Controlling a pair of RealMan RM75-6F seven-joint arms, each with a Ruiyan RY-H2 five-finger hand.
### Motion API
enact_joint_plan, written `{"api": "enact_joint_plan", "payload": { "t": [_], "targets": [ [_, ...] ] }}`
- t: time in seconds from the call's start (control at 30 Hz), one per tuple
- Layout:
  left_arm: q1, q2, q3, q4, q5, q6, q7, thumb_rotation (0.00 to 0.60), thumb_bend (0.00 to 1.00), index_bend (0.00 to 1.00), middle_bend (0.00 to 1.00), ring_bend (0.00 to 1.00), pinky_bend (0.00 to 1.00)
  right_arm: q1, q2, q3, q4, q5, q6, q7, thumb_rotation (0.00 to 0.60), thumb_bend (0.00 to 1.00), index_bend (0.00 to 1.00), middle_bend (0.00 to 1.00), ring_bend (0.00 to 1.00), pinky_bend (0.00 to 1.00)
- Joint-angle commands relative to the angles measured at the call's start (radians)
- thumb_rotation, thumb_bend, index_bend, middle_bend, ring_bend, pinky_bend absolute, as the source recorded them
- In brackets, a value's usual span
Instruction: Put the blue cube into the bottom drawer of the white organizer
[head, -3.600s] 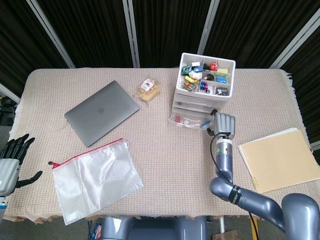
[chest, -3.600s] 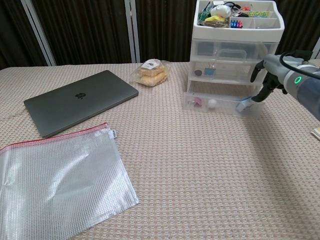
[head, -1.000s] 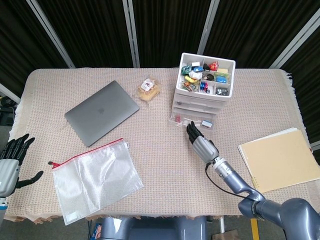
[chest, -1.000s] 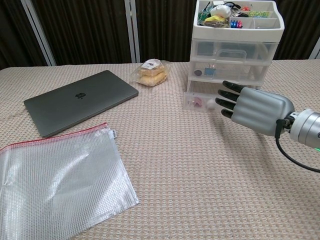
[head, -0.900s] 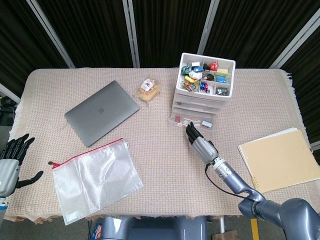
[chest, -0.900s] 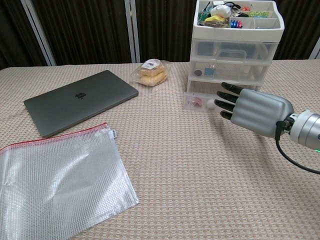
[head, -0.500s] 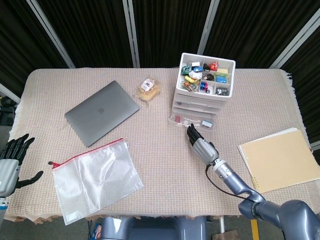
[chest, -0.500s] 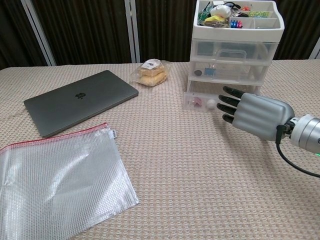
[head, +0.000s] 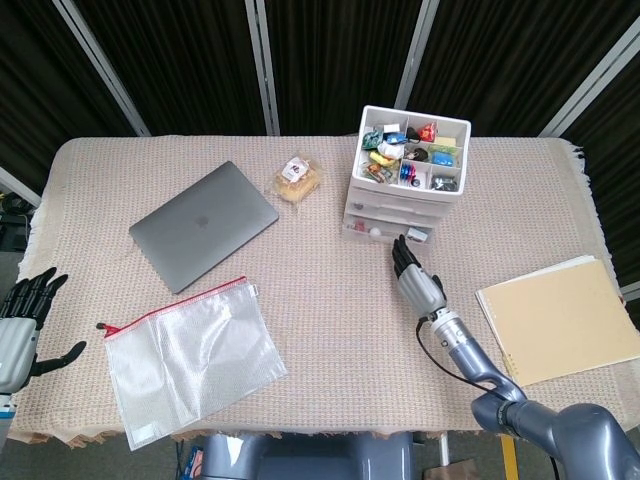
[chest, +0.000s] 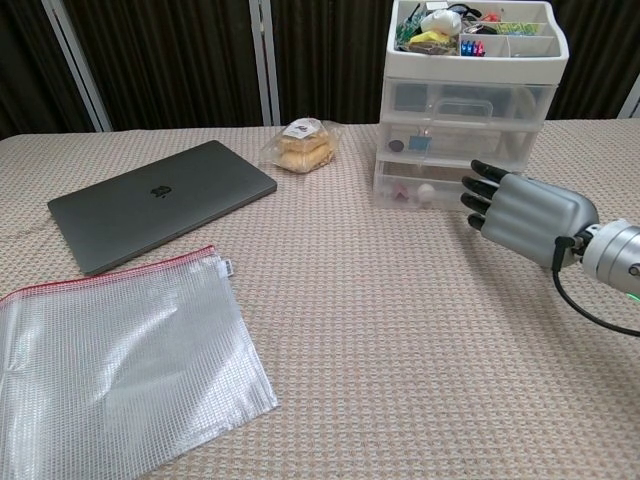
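woven tablecloth (head: 330, 320), matt metal laptop (head: 203, 225)

Laptop (head: 203, 225) left of organizer (head: 405, 185), pouch (head: 190, 358) before laptop, folder (head: 560, 317) far right

Bystander items on the beige woven tablecloth (head: 330, 330)

Closed grey laptop (head: 203, 226) left of centre, lying at an angle. Clear mesh zip pouch (head: 190, 357) with red zipper edge near the front-left, just in front of the laptop, not touching it. Wrapped pastry (head: 298, 177) in clear plastic near the back, beside the laptop's far corner. Tan folder (head: 560, 318) at the right edge. Black curtain (head: 180, 60) behind the table.
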Motion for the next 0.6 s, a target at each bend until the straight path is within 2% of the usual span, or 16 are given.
{"api": "enact_joint_plan", "payload": {
  "t": [0.03, 0.4, 0.6],
  "targets": [
    [0.000, 0.000, 0.000, -0.001, 0.000, 0.001, 0.000, 0.600, 0.24, 0.07, 0.00, 0.00, 0.00, 0.003, -0.011, 0.017, 0.020, 0.018, -0.012, -0.003, 0.600, 0.23, 0.23, 0.10, 0.00, 0.03],
    [0.000, 0.001, -0.002, -0.005, -0.005, -0.003, -0.001, 0.600, 0.24, 0.07, 0.00, 0.00, 0.00, 0.019, -0.056, 0.065, 0.106, 0.074, -0.054, -0.013, 0.600, 0.23, 0.23, 0.11, 0.00, 0.03],
    [0.000, 0.002, -0.003, -0.005, -0.009, -0.004, 0.000, 0.600, 0.24, 0.07, 0.00, 0.00, 0.00, 0.019, -0.072, 0.068, 0.124, 0.080, -0.057, -0.009, 0.600, 0.23, 0.23, 0.11, 0.00, 0.03]
  ]
}}
